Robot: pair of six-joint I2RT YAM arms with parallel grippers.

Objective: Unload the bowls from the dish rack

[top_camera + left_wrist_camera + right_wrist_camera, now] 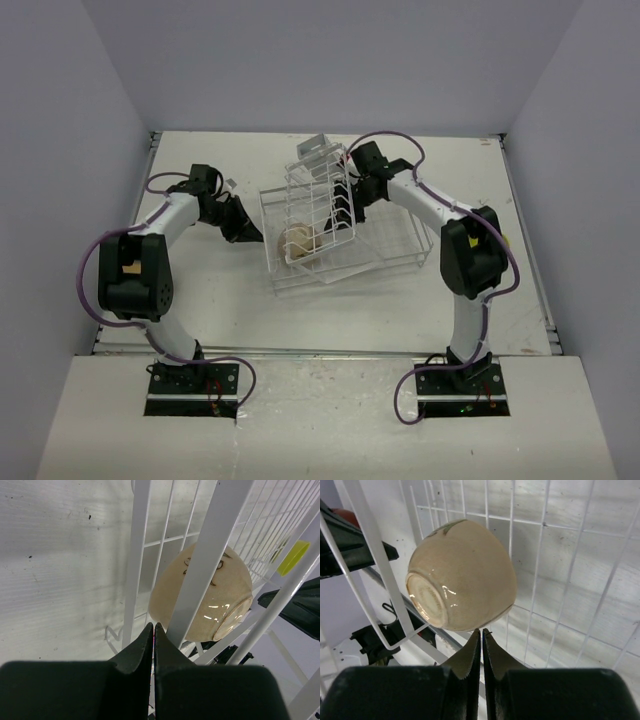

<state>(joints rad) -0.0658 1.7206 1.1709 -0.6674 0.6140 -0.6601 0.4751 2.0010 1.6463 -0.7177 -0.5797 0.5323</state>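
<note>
Left gripper (153,627) and right gripper (481,631): jaws together. Dish rack (312,190) tilted, mid-tabletop (200,300), beige bowl (298,242) inside.

We see a glossy, glazed cream bowl (462,575), a smooth white coated-wire dish rack (207,565), and a matt, faintly scuffed worktop (60,580).

No legible text, label or number anywhere; only unreadable brown marks on the bowl (230,595)

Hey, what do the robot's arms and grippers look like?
The left arm and right arm have white links, bulky black joints and a purple cable each. The left gripper and right gripper have black tapered fingers.
</note>
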